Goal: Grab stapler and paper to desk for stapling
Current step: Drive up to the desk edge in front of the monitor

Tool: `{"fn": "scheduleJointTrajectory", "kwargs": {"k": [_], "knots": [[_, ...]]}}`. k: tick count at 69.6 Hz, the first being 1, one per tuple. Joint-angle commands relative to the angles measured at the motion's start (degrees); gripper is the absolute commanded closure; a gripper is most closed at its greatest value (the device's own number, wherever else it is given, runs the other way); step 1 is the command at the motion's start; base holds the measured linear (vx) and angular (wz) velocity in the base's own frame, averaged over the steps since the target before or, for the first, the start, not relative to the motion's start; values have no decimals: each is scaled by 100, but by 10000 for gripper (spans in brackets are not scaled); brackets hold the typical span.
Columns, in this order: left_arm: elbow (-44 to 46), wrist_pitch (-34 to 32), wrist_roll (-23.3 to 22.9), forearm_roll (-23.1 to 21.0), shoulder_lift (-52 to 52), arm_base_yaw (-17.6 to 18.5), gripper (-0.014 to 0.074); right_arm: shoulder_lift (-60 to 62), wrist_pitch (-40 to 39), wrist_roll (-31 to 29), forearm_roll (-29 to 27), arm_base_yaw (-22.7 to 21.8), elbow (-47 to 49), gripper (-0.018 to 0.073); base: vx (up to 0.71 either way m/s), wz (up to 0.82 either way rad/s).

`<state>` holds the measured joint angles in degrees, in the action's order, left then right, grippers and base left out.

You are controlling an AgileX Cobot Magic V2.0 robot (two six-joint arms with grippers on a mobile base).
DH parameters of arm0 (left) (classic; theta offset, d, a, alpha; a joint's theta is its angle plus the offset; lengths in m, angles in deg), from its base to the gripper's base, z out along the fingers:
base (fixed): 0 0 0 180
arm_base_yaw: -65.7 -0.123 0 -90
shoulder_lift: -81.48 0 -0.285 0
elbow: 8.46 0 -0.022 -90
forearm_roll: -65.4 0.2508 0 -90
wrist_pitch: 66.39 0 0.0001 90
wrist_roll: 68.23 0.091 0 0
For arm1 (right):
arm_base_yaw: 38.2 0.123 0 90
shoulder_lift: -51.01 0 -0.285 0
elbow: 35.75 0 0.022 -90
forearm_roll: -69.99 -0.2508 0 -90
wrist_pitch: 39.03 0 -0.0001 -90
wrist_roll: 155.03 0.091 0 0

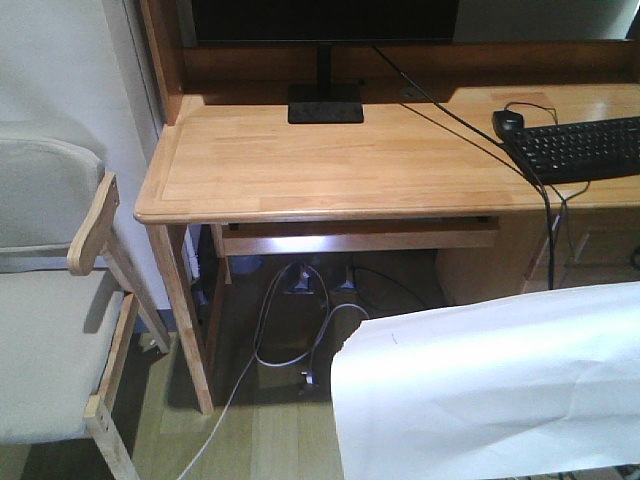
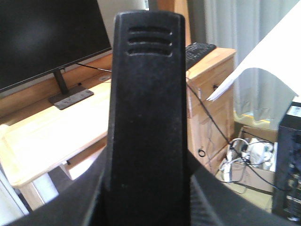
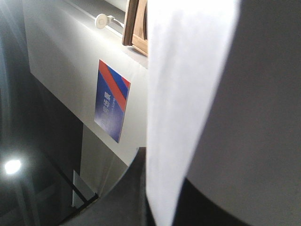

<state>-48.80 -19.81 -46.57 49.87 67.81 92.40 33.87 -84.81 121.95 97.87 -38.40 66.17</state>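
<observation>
The left pincer (image 2: 146, 190) was clamped on the stapler (image 2: 146, 117), long axis toward 12 o'clock, and the right pincer (image 3: 160, 200) on the paper (image 1: 490, 390), at 5 o'clock from the desk (image 1: 300, 160)

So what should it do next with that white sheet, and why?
Probably carry the paper forward over the desk: it hangs in mid-air short of the front edge, while the wood left of the keyboard is bare.
</observation>
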Motion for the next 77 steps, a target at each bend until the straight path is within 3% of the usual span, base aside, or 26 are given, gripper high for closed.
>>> {"fn": "scheduleJointTrajectory", "kwargs": {"k": [1,77], "knots": [[171,-674,-5,-129,-100,20,603,-56,-298,-30,-76,-28,171,561,24,6],[171,-674,-5,-129,-100,20,603,-56,-298,-30,-76,-28,171,561,20,3]]}}
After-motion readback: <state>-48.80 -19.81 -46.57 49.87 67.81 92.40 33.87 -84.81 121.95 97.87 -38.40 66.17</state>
